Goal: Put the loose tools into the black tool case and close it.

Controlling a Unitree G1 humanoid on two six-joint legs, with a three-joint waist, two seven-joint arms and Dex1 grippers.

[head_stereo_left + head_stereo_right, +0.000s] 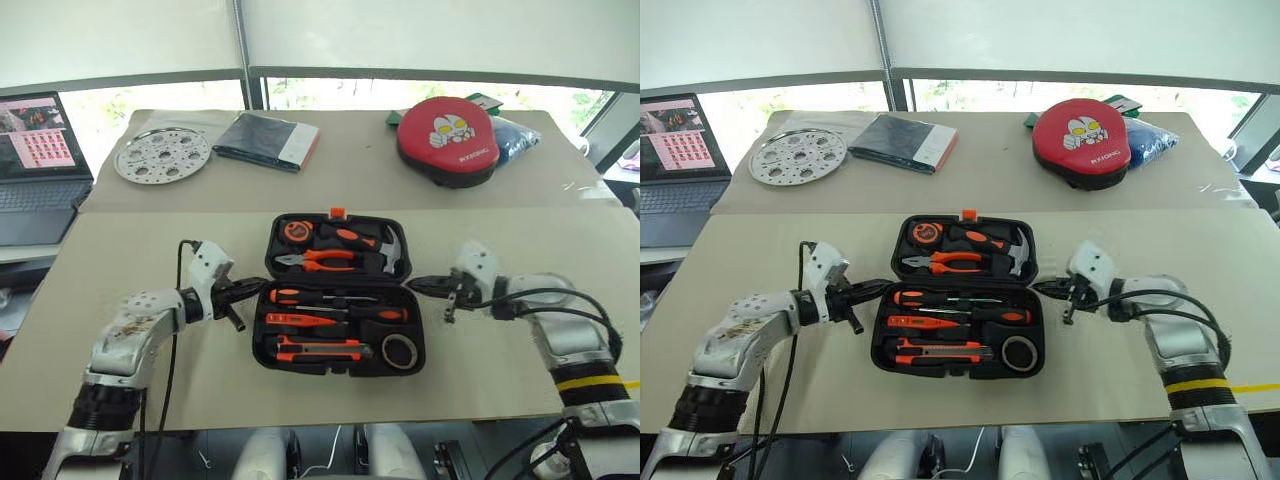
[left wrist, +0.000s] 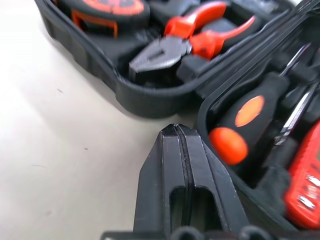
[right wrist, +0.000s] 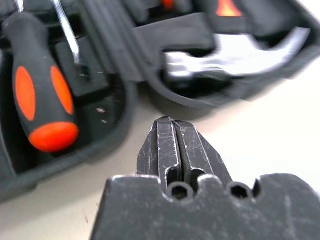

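On the tabletop point(image 1: 150, 380) before me, the black tool case point(image 1: 340, 360) lies open with the screwdrivers point(image 1: 335, 297), utility knife point(image 1: 318, 348) and tape roll point(image 1: 400, 351) seated inside. My left gripper point(image 1: 243, 291) and right gripper point(image 1: 418, 285) flank its hinge, both pinched closed and empty.

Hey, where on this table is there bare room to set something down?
Bare tabletop lies between the black tool case and the near table edge, and in the strip between case, dark flat book and red round pad. It is crowded beside the case, where the left hand and right hand sit close.
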